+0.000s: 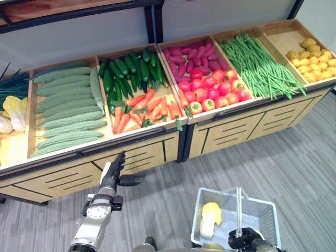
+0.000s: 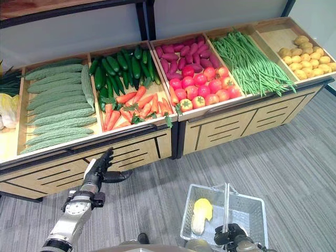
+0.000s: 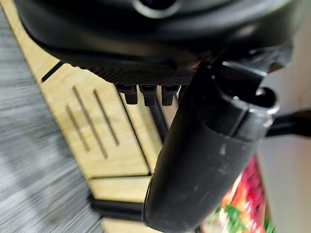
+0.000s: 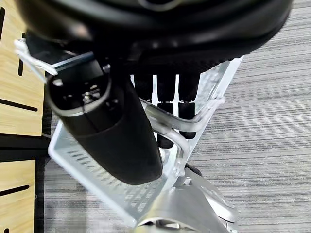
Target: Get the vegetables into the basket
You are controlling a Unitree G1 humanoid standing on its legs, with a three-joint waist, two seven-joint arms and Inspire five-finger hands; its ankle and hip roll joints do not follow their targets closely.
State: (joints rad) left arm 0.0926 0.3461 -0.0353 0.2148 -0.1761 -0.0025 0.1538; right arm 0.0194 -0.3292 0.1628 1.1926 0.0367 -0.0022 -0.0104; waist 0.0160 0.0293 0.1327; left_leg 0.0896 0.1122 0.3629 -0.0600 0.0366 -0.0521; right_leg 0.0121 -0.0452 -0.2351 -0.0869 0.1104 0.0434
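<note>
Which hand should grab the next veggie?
Probably the left hand: open, raised in front of the produce stand. The right hand is curled round the basket's handle.

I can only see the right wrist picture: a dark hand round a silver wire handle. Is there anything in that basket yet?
Observer: Yes. One pale yellow cabbage lies in the basket, to the left of the handle that the right hand grips.
Operator: What is the other hand doing?
Observer: The left hand is open with its fingers straight. It is raised in front of the wooden stand, just below the carrots.
</note>
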